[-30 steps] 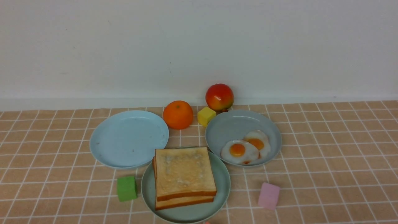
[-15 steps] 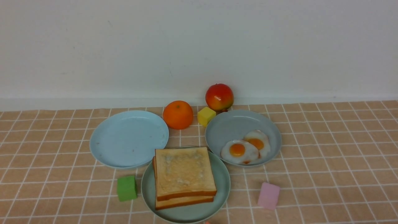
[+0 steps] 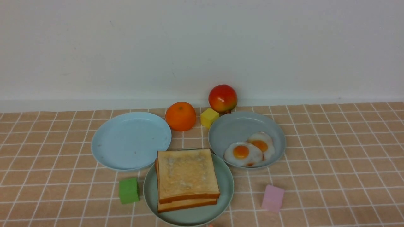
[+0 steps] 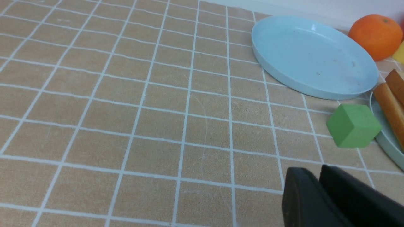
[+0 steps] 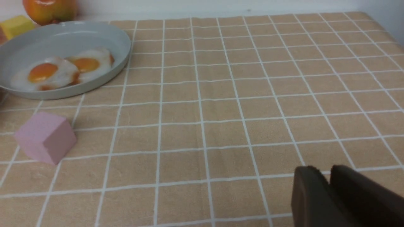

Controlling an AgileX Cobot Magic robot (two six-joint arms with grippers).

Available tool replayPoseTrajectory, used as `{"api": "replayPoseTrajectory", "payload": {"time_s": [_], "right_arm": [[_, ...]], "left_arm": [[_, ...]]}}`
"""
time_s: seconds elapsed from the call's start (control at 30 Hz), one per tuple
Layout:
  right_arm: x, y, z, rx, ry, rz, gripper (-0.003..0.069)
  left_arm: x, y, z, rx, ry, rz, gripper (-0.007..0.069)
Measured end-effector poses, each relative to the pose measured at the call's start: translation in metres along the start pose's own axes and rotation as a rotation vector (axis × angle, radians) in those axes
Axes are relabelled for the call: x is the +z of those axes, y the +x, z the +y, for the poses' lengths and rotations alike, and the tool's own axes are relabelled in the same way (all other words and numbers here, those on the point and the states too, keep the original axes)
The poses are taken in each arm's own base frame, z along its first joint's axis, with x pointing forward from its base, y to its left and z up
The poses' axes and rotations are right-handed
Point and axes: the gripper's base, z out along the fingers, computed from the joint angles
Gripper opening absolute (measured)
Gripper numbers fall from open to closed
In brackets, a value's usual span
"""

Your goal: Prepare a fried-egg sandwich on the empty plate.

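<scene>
Two golden toast slices (image 3: pixel 187 175) lie stacked on the mint-green plate (image 3: pixel 226 180) at the front centre; whether anything lies between them I cannot tell. Two fried eggs (image 3: pixel 243 153) with orange yolks overlap in the grey-blue plate (image 3: pixel 236 129) to its back right. Neither gripper shows in the front view. In the left wrist view my left gripper (image 4: pixel 311 171) hovers over bare cloth, jaws slightly open and holding nothing, with the toast edges (image 4: pixel 389 104) off to one side. In the right wrist view my right gripper (image 5: pixel 326 171) is likewise slightly open and holds nothing, well away from the eggs (image 5: pixel 42 74).
A sky-blue plate (image 3: pixel 131 140) sits back left. An orange (image 3: pixel 180 116), a yellow cube (image 3: pixel 209 117) and a red-yellow fruit (image 3: pixel 222 98) stand behind the plates near the wall. A green cube (image 3: pixel 128 190) sits just off the mint-green plate's left rim; a pink cube (image 3: pixel 272 198) lies to its right.
</scene>
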Motion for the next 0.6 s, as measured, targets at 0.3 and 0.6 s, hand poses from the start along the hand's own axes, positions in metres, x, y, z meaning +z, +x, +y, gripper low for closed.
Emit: {"api": "replayPoseTrajectory", "payload": {"time_s": [0.3, 0.6], "right_arm": [[0.0000, 0.0000, 0.0000, 0.000, 0.000, 0.000, 0.0129], [0.0000, 0.0000, 0.0000, 0.000, 0.000, 0.000, 0.0141]], "left_arm": [[0.0000, 0.0000, 0.0000, 0.000, 0.000, 0.000, 0.0095], [0.0000, 0.0000, 0.0000, 0.000, 0.000, 0.000, 0.0102]]}}
